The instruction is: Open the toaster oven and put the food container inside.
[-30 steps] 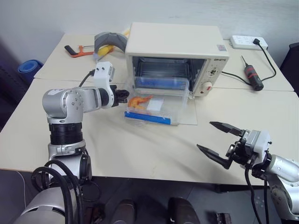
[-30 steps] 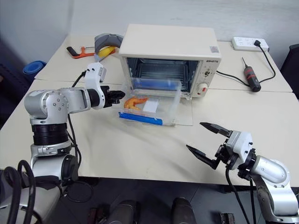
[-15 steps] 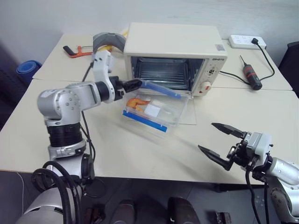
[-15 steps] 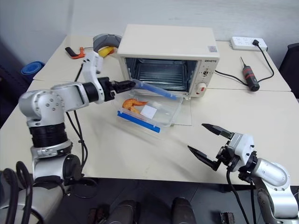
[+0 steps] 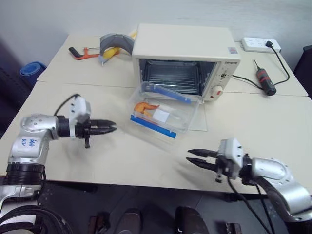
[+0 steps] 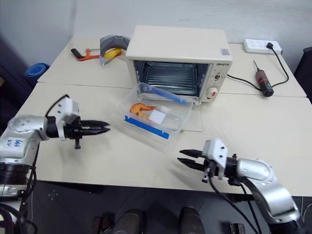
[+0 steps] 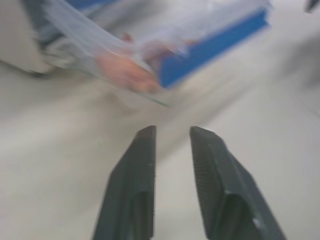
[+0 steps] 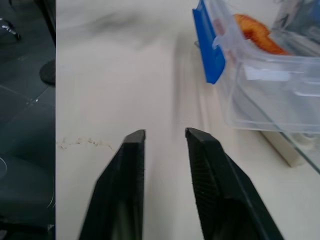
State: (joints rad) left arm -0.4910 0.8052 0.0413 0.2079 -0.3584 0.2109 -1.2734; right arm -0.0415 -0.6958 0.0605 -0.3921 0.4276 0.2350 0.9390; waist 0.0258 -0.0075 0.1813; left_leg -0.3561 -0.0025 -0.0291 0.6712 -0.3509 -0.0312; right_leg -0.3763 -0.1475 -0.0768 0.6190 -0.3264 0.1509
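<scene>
Left gripper (image 5: 111,128) has withdrawn; food container (image 5: 163,111) lies apart.

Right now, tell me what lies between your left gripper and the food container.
Nothing: in the left eye view, bare tabletop separates the left gripper from the food container.

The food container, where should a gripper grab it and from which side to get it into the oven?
The food container lies tilted on the open glass door, far edge toward the toaster oven cavity. Probably grip the short end wall facing the left gripper, between the two blue clip strips, coming in level from the robot's left, then slide it inward.
</scene>
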